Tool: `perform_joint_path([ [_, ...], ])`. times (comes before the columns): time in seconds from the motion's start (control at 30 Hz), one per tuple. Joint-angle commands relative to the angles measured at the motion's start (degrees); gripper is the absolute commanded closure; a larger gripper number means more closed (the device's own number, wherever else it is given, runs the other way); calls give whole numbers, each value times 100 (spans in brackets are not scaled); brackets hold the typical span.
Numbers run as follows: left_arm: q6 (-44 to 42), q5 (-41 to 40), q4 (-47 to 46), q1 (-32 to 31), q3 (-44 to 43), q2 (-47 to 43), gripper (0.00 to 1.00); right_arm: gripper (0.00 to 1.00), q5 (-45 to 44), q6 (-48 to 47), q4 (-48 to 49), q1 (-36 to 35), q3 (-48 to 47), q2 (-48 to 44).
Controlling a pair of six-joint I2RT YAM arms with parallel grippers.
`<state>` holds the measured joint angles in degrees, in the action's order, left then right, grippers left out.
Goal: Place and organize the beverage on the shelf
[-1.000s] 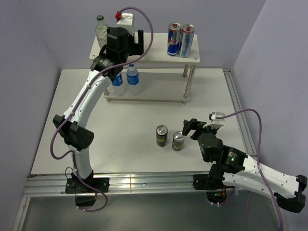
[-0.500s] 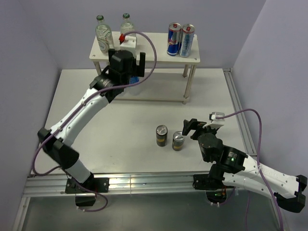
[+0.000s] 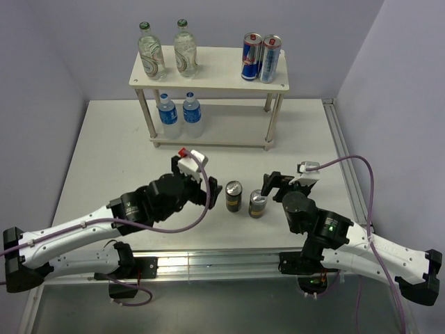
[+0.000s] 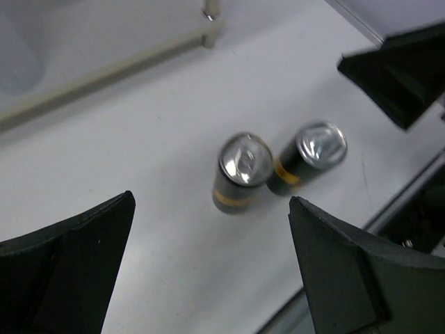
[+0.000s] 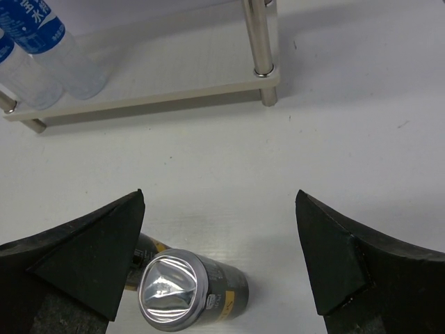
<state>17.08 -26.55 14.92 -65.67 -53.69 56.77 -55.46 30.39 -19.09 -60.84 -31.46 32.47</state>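
1. Back from the shelf [image 3: 222,75] and well above the near table [image 3: 111,153]: left gripper [image 3: 208,191], fingers spread wide, empty, just left of the left can [image 3: 233,196].
2. Unmoved on the other side: right gripper [image 3: 273,184], fingers likewise released, holding nothing, just beside the right can [image 3: 258,203].
3. Between the grippers: both short cans upright, close together, untouched. Last two drinks not yet shelved.
4. Farther back, at the left end of the lower tier: two water bottles [image 3: 179,115] side by side.
5. Farthest, at the left end of the top tier: two green-capped bottles [image 3: 167,52], the second now standing free of the arm. Tall cans [image 3: 261,58] at the right end.
6. Six of eight placed, then. Likely next: a grasp on the left can.
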Motion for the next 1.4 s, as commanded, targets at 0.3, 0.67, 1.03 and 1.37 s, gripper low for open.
perform_joint_path([
  [0.3,902,844,-1963,-684,1668,-9,1,4,-131,-42,222,-7,35,5],
  [0.67,832,98,-3642,-675,1599,2134,1,4,290,81,21,-7,17,-162],
  [1.03,560,-1141,-4567,-614,773,3857,17,4,659,406,-411,-16,-70,-399],
  [1.37,-11,-1029,-4822,-52,272,3956,100,4,1117,1390,-1175,-235,-141,-443],
])
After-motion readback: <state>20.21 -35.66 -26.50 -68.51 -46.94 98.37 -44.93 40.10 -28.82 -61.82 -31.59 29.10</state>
